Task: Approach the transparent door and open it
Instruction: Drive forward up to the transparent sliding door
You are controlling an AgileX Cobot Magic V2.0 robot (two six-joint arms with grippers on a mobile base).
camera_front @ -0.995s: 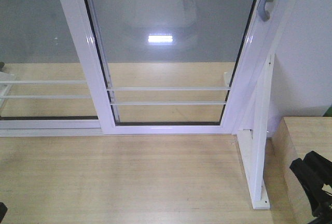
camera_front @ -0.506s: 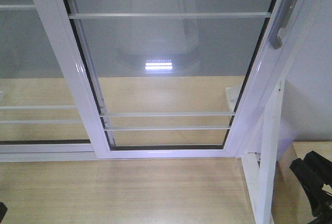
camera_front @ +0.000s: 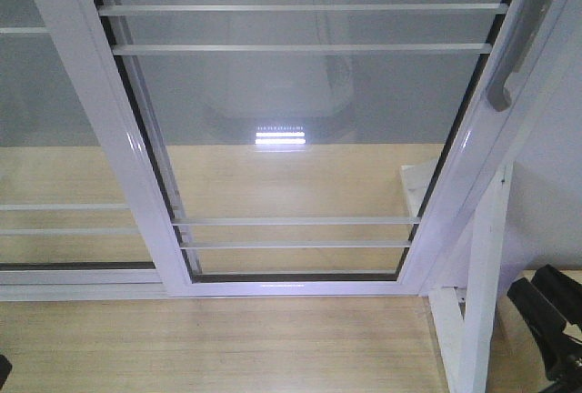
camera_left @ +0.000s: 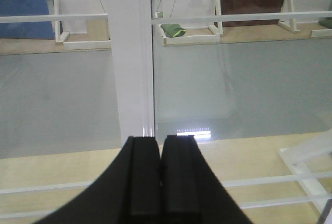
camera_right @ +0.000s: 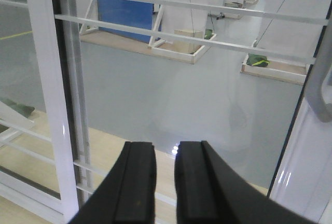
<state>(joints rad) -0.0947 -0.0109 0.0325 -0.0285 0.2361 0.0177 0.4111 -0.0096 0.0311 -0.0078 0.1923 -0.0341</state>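
The transparent door (camera_front: 300, 111) fills the middle of the front view, a glass panel in a white frame with paired white bars. Its curved grey handle (camera_front: 515, 55) hangs on the right stile and also shows at the right edge of the right wrist view as the handle (camera_right: 320, 73). My right gripper (camera_right: 165, 149) points at the glass left of the handle, its fingers a narrow gap apart with nothing between them. My left gripper (camera_left: 161, 142) is shut and empty, facing a white stile (camera_left: 132, 63). Neither gripper touches the door.
A handle-less glass panel (camera_front: 45, 129) stands to the left of the door. A white support post (camera_front: 482, 275) rises at the right by a white wall (camera_front: 559, 184). Light wood flooring (camera_front: 227, 347) runs up to the bottom rail (camera_front: 291, 287).
The front view has closed in on the door: its bottom rail and handle sit lower and larger in the frame. Both grippers keep their places at the frame's lower corners.
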